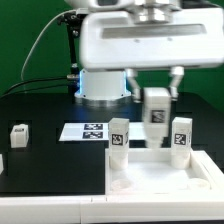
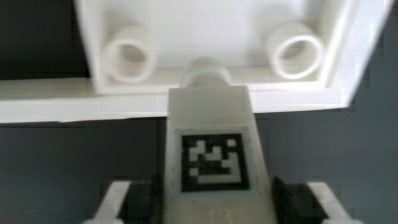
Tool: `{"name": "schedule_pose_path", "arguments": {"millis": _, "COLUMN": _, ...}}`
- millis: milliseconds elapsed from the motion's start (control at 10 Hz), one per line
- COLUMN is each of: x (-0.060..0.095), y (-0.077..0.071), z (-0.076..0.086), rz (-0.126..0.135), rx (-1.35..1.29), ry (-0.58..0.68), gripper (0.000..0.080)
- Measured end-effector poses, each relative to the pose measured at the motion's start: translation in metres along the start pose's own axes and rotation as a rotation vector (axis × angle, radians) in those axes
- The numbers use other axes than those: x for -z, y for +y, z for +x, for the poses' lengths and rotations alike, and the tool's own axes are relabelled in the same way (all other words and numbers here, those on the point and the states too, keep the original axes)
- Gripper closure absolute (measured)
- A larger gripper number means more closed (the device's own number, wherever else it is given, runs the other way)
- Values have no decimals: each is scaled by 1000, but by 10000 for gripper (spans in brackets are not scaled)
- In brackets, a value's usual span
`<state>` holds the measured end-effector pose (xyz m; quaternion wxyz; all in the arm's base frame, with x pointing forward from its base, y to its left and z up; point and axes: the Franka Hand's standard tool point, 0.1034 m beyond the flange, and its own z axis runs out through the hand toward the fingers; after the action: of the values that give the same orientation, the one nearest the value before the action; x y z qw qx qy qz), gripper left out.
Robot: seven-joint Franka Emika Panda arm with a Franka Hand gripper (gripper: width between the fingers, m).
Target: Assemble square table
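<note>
The hand [image 1: 155, 97] hangs beneath the bulky white arm [image 1: 140, 40], its fingers [image 2: 121, 200] pinched in narrow on a white leg [image 1: 156, 112]. The held leg is upright between the pads, and its black-and-white tag [image 2: 214, 160] faces the wrist camera. Below the hand and a little forward of it lies the square panel [image 1: 165, 182], raised rim showing, flat on the black table [image 1: 45, 160].

In the wrist view the held leg's rounded tip points at the panel's edge. Two round sockets [image 2: 128, 55] sit just beyond the tip, one to each side, both open.

Lower than the hand, two more legs stand upright at the panel's far side. The first standing leg [image 1: 118, 142] is on the exterior view's left of the hand, the second standing leg [image 1: 180, 140] on the exterior view's right — whether either is seated in a socket, can't tell.

Well off to the exterior view's left of the hand, a loose leg [image 1: 18, 133] rests on the table, apart from the panel. Between it and the hand the marker board [image 1: 90, 131] lies flat — touching neither.
</note>
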<state>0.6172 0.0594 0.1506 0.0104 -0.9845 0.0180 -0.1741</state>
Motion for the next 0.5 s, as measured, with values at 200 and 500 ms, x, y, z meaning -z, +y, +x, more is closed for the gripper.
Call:
{"name": "schedule_pose_path", "arguments": {"millis": 200, "x": -1, "y": 3, "z": -1, "rz": -3, "rx": 5, "ry": -2, "gripper": 515}}
{"name": "schedule_pose_path", "arguments": {"millis": 500, "x": -17, "y": -26, "z": -5, "rz": 10, "rx": 13, "ry": 48, "gripper": 515}}
